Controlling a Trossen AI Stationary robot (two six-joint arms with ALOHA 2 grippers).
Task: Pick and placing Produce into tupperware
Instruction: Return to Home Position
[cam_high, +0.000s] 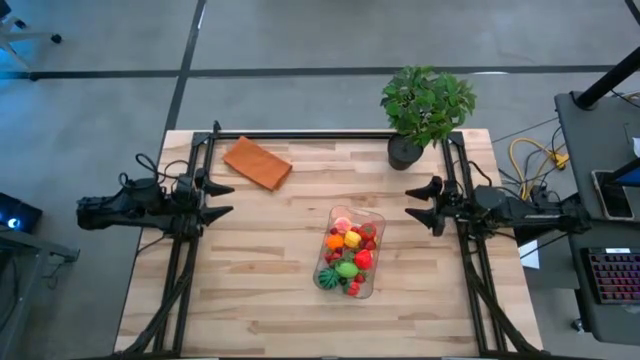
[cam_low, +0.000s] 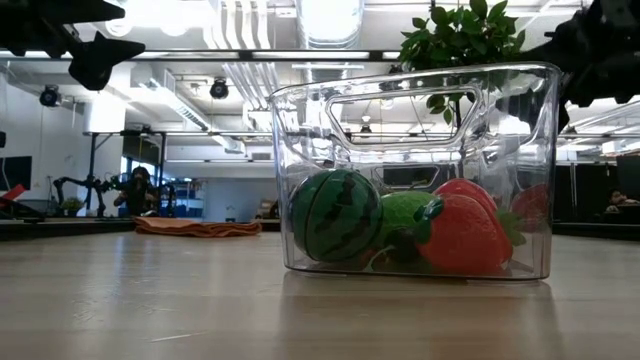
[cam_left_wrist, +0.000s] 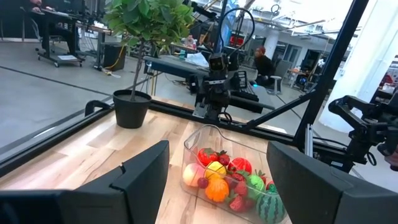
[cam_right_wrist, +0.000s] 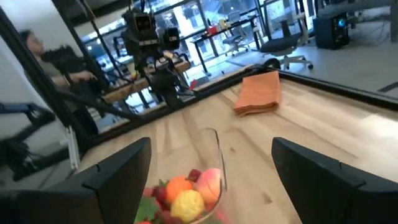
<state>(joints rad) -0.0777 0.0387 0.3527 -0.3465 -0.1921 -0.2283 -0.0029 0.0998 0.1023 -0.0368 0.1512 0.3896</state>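
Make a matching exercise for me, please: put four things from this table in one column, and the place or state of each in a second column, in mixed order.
1. potted plant
2. orange-brown pad
3. clear tub
4. toy watermelon

A. lies inside the tub, at one end
B. holds the produce
C. lies flat, nearest the left gripper
D. stands upright, nearest the right gripper

Pairs: 1-D, 2-C, 3-B, 4-A
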